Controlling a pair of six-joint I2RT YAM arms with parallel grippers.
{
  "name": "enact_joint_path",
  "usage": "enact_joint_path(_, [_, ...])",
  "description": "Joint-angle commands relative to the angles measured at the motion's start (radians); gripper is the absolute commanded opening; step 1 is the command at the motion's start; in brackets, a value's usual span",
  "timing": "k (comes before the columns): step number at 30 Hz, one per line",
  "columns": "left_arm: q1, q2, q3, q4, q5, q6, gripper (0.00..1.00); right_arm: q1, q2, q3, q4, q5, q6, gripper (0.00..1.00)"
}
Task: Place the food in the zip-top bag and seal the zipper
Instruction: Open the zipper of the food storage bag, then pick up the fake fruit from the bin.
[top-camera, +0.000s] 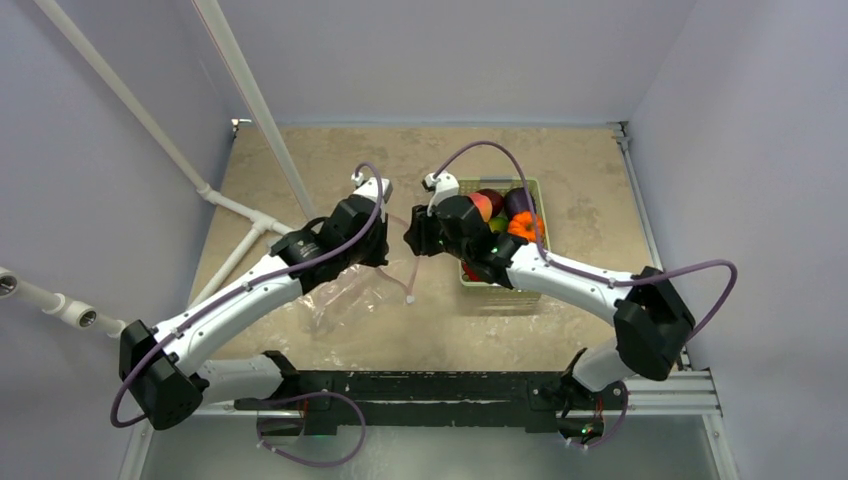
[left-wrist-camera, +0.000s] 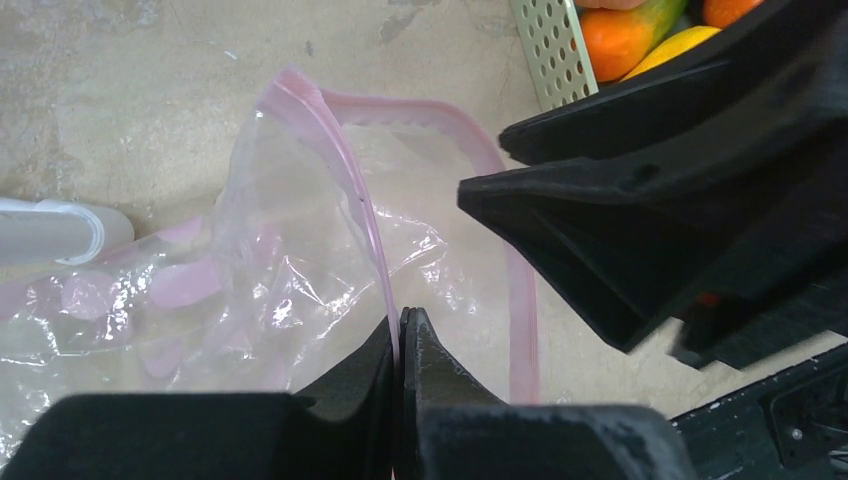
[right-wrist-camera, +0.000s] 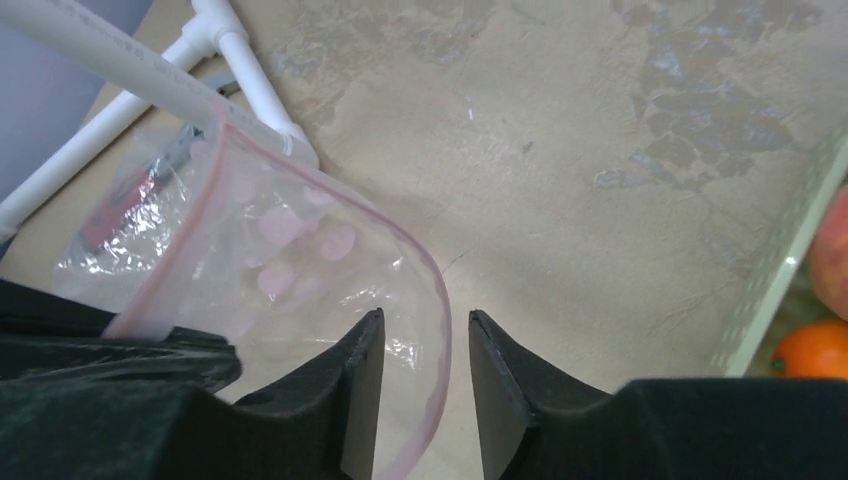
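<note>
The clear zip-top bag (top-camera: 345, 295) lies crumpled on the table between the arms, its mouth lifted and open. My left gripper (left-wrist-camera: 402, 318) is shut on one side of the pink zipper (left-wrist-camera: 345, 170); from above it sits at the bag's mouth (top-camera: 385, 245). My right gripper (right-wrist-camera: 425, 318) is open, and the other side of the zipper (right-wrist-camera: 437, 300) runs between its fingers without being pinched. In the top view it (top-camera: 414, 240) faces the left gripper closely. The food (top-camera: 505, 212), a peach, an eggplant, an orange pumpkin and others, lies in the pale green basket (top-camera: 500, 300). No food shows in the bag.
The basket stands right of the bag, partly under my right arm; its perforated wall (left-wrist-camera: 548, 50) and edge (right-wrist-camera: 785, 255) show in the wrist views. White pipes (top-camera: 235, 205) run along the left side. The table's walls close in on the left, right and back.
</note>
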Motion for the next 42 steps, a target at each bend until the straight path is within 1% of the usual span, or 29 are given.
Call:
enact_joint_path(1, [0.001, 0.032, 0.008, 0.069, -0.023, 0.047, 0.0, -0.009, -0.098, 0.063, -0.067, 0.091, 0.001, 0.44])
enact_joint_path(6, [0.001, 0.057, 0.033, 0.073, -0.021, 0.081, 0.0, -0.052, -0.17, 0.089, -0.154, 0.206, 0.005, 0.55])
enact_joint_path(9, [0.003, 0.059, 0.04, 0.077, -0.03, 0.094, 0.0, -0.103, -0.191, 0.107, -0.182, 0.241, -0.003, 0.65])
enact_joint_path(10, [0.003, 0.059, 0.043, 0.077, -0.027, 0.095, 0.0, -0.123, -0.192, 0.114, -0.19, 0.247, -0.004, 0.65])
enact_joint_path(12, [0.004, 0.062, 0.056, 0.071, -0.019, 0.101, 0.0, -0.164, -0.188, 0.128, -0.2, 0.254, -0.019, 0.74])
enact_joint_path(13, [0.005, 0.067, 0.069, 0.062, -0.021, 0.105, 0.0, -0.183, -0.183, 0.134, -0.2, 0.255, -0.022, 0.77])
enact_joint_path(18, [0.011, 0.091, 0.117, 0.033, -0.035, 0.133, 0.0, -0.265, -0.141, 0.147, -0.179, 0.257, -0.019, 0.89])
enact_joint_path(22, [0.023, 0.066, 0.071, 0.093, -0.029, 0.151, 0.0, -0.307, -0.098, 0.129, -0.139, 0.257, -0.012, 0.99])
enact_joint_path(29, [0.088, 0.001, -0.032, 0.166, 0.024, 0.168, 0.0, -0.347, -0.002, 0.104, -0.097, 0.217, -0.017, 0.99])
enact_joint_path(37, [0.093, -0.016, -0.048, 0.16, 0.012, 0.181, 0.0, -0.363, 0.086, 0.086, -0.049, 0.184, -0.012, 0.99])
enact_joint_path(42, [0.093, -0.018, -0.047, 0.155, -0.005, 0.187, 0.0, -0.363, 0.13, 0.08, -0.046, 0.182, -0.001, 0.99])
